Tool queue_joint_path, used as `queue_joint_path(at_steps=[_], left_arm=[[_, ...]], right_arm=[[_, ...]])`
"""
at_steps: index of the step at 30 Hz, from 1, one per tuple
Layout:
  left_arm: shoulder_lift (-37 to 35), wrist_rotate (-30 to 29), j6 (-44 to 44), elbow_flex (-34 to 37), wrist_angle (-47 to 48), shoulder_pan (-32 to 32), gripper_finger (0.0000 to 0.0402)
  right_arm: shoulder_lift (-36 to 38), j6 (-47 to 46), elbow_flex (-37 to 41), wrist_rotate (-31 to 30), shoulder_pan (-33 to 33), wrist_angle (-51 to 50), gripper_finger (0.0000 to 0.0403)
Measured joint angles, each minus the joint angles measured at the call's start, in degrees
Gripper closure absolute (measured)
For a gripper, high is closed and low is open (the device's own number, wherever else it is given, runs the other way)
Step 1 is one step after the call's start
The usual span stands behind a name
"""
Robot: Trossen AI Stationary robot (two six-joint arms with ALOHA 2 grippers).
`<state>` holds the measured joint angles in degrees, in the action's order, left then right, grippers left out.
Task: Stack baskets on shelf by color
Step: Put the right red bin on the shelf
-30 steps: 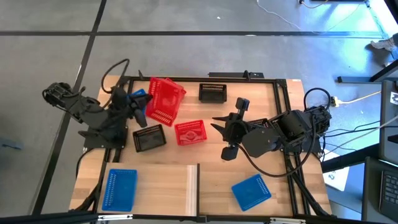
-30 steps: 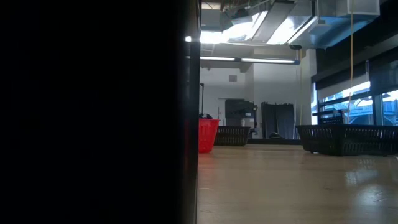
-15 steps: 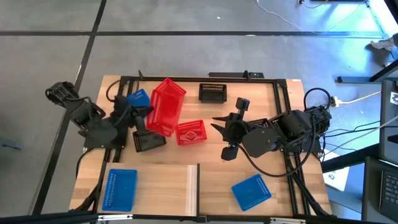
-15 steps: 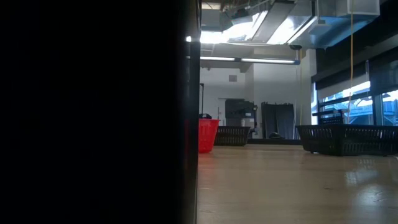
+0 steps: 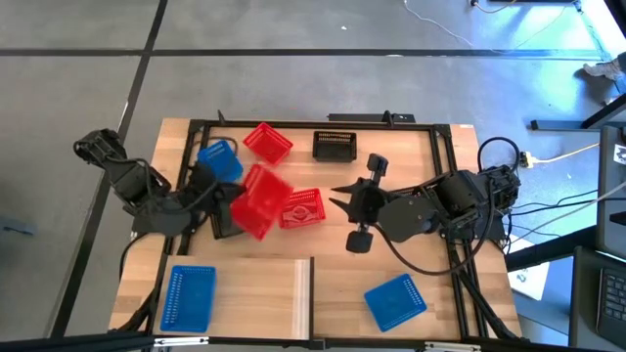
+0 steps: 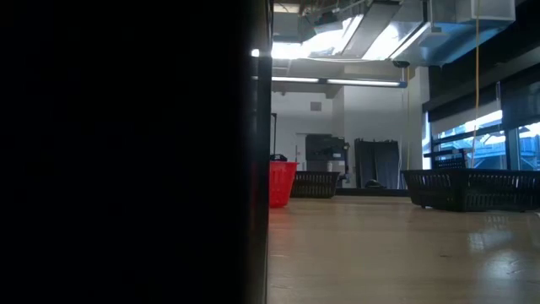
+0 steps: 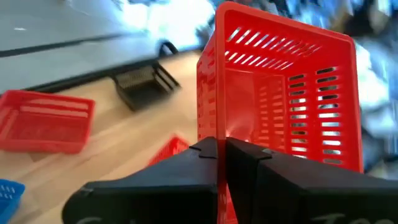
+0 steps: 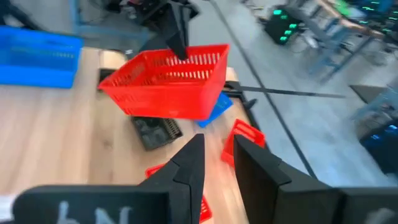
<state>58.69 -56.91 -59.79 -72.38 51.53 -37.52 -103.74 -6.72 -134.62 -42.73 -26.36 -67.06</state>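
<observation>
My left gripper [image 5: 233, 203] is shut on a red basket [image 5: 257, 213], which hangs over the table's middle left, partly above a black basket [image 5: 223, 223]. Right beside it, a second red basket [image 5: 301, 207] stands on the table. A third red one [image 5: 267, 142], a blue one [image 5: 220, 159] and another black one [image 5: 335, 145] sit farther back. Two more blue baskets [image 5: 188, 296] [image 5: 396, 300] lie open side up at the near edge, one on the pale shelf [image 5: 264, 288], the other to the right of it. My right gripper [image 5: 345, 215] hovers open right of the middle, holding nothing. My left gripper pinches the rim of one wall [image 7: 210, 127] of the red basket between its two fingers, one inside the basket and one outside. The fingers [image 8: 178, 34] come from the table's left, slanting down. The basket hangs tilted, lifted clear of the table.
The black frame rails [image 5: 445, 166] run along the tabletop's far, left and right sides. Bare wood lies between the shelf and the right blue basket. The low view is mostly blocked by something dark; it shows a red basket [image 6: 283, 184] and black ones [image 6: 468, 187].
My left gripper has carried the red basket from above the far red basket toward the near edge and downward, tipping and turning it on the way. It now hangs beside the middle red basket. The far red basket stays behind on the table.
</observation>
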Motion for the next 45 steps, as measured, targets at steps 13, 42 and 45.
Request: queue_joint_path(at_steps=[13,42,45], left_arm=[[-3.01,41.78,41.57,-3.44,0.74,3.00,0.0401],[16.23,59.58,111.04,-17.84,12.83,6.40,0.0401],[17.89,61.78,109.58,-17.84,9.94,6.38,0.0401]], right_arm=[[0.00,0.50,0.01,1.35,0.05,-0.03,0.0316],[0.00,-4.96,0.01,0.84,3.38,-0.45,0.0316],[0.00,-4.90,0.01,0.86,3.93,-0.89,0.0316]])
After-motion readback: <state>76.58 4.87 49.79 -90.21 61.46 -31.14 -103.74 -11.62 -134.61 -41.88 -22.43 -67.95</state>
